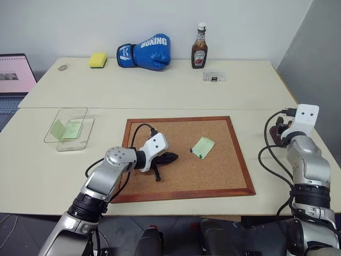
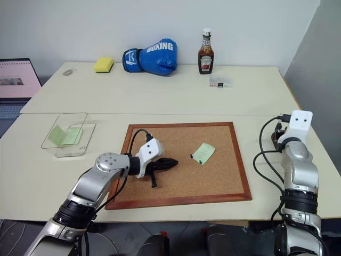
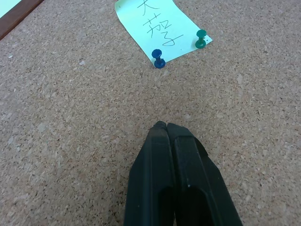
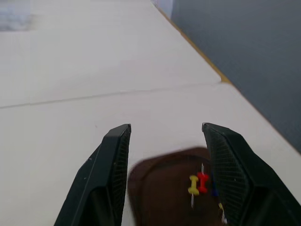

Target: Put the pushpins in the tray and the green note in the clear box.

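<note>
The green note (image 1: pixel 203 147) lies on the corkboard (image 1: pixel 160 189), held by a blue pushpin (image 3: pixel 159 59) and a green pushpin (image 3: pixel 201 40) at its near corners. My left gripper (image 3: pixel 162 125) is shut and empty just over the cork, a short way left of the note (image 3: pixel 160 26). The clear box (image 1: pixel 69 132) stands open at the left with green paper inside. At the table's right edge the brown tray (image 4: pixel 157 188) holds a yellow pushpin (image 4: pixel 193 184) and a red pushpin (image 4: pixel 202 180). My right gripper (image 4: pixel 165 126) hangs open above that tray, holding nothing.
Along the back of the table are a yellow sponge (image 1: pixel 97 60), a blue boxing glove (image 1: pixel 145 52), a sauce bottle (image 1: pixel 200 47) and a small clear case (image 1: pixel 213 77). A laptop (image 1: pixel 15 77) sits at the far left. The wall runs close on the right.
</note>
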`<state>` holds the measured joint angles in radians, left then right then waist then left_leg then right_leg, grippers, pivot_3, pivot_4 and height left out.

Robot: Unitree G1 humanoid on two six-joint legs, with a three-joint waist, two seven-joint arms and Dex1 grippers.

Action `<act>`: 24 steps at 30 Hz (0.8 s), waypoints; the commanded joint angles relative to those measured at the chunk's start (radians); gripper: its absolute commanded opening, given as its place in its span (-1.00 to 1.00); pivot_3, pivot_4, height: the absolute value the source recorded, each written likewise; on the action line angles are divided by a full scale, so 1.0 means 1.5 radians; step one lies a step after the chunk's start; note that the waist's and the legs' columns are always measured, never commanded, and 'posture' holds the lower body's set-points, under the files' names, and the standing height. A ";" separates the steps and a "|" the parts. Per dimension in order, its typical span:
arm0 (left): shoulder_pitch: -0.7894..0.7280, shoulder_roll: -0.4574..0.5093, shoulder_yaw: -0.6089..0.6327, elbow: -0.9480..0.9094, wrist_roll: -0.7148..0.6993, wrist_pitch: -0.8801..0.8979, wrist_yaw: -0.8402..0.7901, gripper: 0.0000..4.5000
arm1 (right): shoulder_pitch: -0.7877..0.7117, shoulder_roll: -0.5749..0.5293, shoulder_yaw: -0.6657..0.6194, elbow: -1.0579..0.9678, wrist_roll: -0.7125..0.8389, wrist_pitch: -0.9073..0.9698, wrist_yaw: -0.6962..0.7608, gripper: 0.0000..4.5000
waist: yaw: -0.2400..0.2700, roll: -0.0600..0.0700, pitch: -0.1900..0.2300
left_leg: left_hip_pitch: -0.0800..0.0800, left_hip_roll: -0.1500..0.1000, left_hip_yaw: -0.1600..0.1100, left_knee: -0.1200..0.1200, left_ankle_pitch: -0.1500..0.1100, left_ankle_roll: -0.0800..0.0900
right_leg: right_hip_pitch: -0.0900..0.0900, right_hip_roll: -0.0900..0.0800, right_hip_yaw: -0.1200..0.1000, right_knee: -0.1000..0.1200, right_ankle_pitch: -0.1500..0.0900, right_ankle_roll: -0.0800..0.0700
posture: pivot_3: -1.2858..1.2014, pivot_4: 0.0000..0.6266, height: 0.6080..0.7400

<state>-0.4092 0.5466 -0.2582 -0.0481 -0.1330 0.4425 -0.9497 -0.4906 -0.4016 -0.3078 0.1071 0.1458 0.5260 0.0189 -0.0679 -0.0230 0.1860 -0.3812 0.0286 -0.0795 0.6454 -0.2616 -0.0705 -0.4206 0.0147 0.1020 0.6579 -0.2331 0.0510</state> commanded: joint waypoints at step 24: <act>-0.008 -0.005 -0.007 0.004 0.004 -0.016 -0.003 -1.00 | 0.117 -0.031 0.392 -0.203 0.075 -0.055 0.492 0.14 | 0.003 0.000 0.000 | 0.000 0.000 -0.001 0.000 0.000 0.000 | 0.000 0.000 -0.001 0.000 0.000 0.000 | 0.03 -0.52 1.00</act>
<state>-0.4167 0.5421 -0.2611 -0.0332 -0.1322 0.4254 -0.9529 -0.2870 -0.4526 0.2824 -0.2208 0.2951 0.4969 0.7653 -0.0636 -0.0230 0.1862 -0.3817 0.0291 -0.0802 0.6458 -0.2615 -0.0707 -0.4209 0.0148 0.1007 0.6573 -0.2333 0.0510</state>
